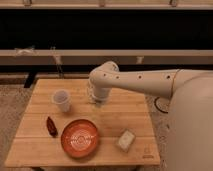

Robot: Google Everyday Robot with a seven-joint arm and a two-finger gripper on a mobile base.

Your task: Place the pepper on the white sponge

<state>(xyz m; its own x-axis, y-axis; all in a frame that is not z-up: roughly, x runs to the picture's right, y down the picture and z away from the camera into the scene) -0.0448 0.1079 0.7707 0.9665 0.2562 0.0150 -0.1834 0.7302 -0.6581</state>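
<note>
One pepper (51, 126), one white sponge (126, 140), one bowl (79, 138), one cup (61, 99), end effector (98, 101) spread apart over table (125, 111)

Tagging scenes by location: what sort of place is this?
Probably a lab or office test area, not a home: a small wooden table on carpet, staged props on it (cup, bowl, pepper, sponge), a dark railed wall behind. The gripper hangs over the table's back middle.
</note>
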